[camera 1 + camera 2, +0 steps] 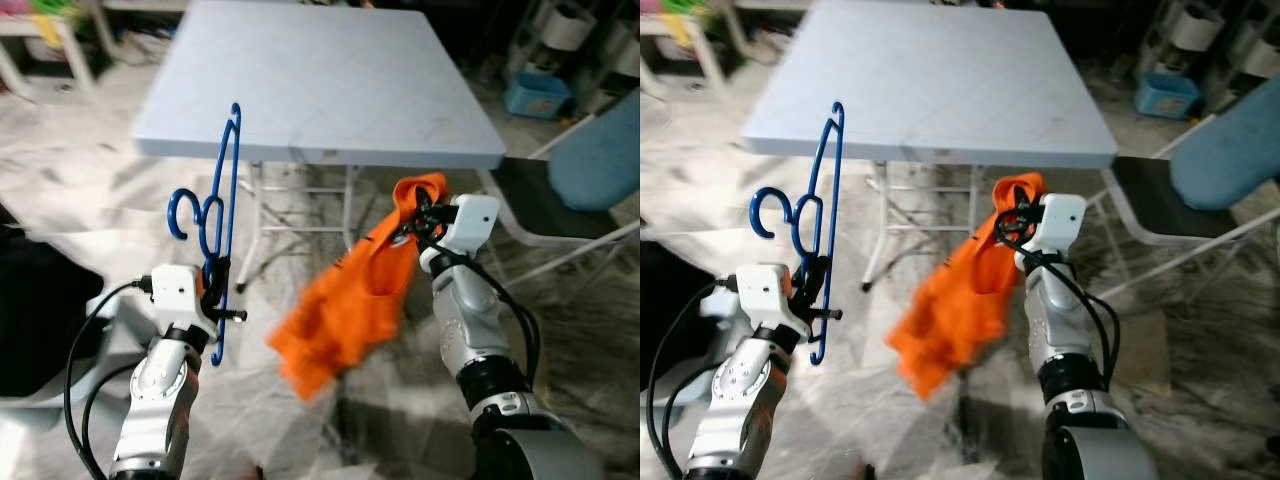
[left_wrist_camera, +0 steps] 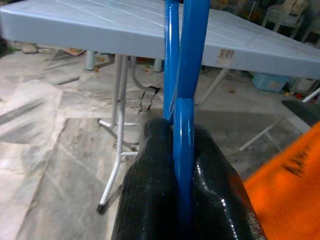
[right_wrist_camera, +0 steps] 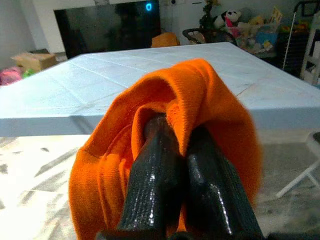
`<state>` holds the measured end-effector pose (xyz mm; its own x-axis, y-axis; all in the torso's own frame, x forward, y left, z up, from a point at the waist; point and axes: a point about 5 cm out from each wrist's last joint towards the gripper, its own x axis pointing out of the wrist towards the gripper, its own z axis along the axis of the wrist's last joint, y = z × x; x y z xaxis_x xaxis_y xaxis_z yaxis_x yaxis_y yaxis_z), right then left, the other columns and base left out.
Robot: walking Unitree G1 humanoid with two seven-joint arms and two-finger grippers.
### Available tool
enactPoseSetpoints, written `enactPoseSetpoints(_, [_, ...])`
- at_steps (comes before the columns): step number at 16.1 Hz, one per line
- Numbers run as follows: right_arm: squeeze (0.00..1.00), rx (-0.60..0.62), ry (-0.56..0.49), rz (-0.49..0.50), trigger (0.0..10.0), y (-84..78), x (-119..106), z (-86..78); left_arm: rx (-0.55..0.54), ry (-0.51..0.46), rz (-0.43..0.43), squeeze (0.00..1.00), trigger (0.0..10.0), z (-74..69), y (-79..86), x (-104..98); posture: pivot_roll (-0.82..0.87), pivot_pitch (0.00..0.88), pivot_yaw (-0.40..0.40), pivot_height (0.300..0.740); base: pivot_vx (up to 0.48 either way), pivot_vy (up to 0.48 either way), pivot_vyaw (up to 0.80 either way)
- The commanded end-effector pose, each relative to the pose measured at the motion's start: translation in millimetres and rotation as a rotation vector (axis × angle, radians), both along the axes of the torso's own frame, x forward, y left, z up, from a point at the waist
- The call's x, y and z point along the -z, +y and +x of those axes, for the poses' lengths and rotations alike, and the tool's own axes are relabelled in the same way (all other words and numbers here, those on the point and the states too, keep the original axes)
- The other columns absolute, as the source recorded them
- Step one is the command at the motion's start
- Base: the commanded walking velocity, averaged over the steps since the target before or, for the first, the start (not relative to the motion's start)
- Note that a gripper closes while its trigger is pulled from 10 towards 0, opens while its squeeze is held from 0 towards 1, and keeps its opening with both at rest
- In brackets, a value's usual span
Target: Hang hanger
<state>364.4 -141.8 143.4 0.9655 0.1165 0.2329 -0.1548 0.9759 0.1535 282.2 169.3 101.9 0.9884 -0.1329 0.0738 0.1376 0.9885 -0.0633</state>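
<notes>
Two items in hand, as I read my feeds. Left gripper: fingers clamped on the blue hanger, which stands roughly upright before the table's near edge (hook curling toward my left). Right gripper: fingers pinched tight on a bunched fold of orange garment, the rest drooping below. Pale blue folding table: just ahead. Blue bin: on the floor beyond; contents indistinct.
</notes>
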Motion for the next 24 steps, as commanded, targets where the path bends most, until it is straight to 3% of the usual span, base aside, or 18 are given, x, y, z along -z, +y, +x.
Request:
enactPoseSetpoints(1, [0.0, -0.025, -0.052, -0.001, 10.0, 8.6, -12, 2.4, -0.021, -0.01, 0.011, 0.0, 10.0, -1.1, 7.2, -3, 0.18, 0.144, -0.091, 0.74, 0.394, 0.0, 0.0])
enactPoseSetpoints(8, [0.0, -0.046, -0.07, 0.002, 10.0, 11.5, -18, 4.9, -0.036, -0.048, 0.038, 0.0, 10.0, 1.5, 8.8, -14, 0.19, 0.14, -0.097, 0.74, 0.399, 0.0, 0.0])
enactPoseSetpoints(13, [0.0, -0.007, -0.045, 0.046, 10.0, 11.6, -12, 5.1, -0.044, 0.038, 0.082, 0.0, 10.0, 4.7, 10.3, 1, 0.2, 0.125, -0.051, 0.74, 0.155, 0.0, 0.0])
enactPoseSetpoints(16, [0.0, 0.045, -0.039, 0.085, 10.0, 9.2, -6, 2.3, -0.014, 0.075, 0.113, 0.0, 10.0, 11.2, 11.7, 7, 0.18, 0.113, 0.017, 0.74, 0.0, 0.0, 0.0])
enactPoseSetpoints(19, [0.0, 0.135, -0.037, 0.094, 10.0, -8.9, 5, -7.0, 0.103, 0.076, 0.14, 0.0, 10.0, 22.6, -4.2, 7, 0.1, 0.104, 0.084, 0.74, 0.0, 0.0, 0.0])
enactPoseSetpoints(24, [0.0, 0.208, -0.045, 0.066, 10.0, -34.1, 13, -19.2, 0.098, 0.083, 0.135, 0.0, 10.0, 35.2, -13.4, 10, 0.03, 0.104, 0.084, 0.74, 0.0, 0.0, 0.0])
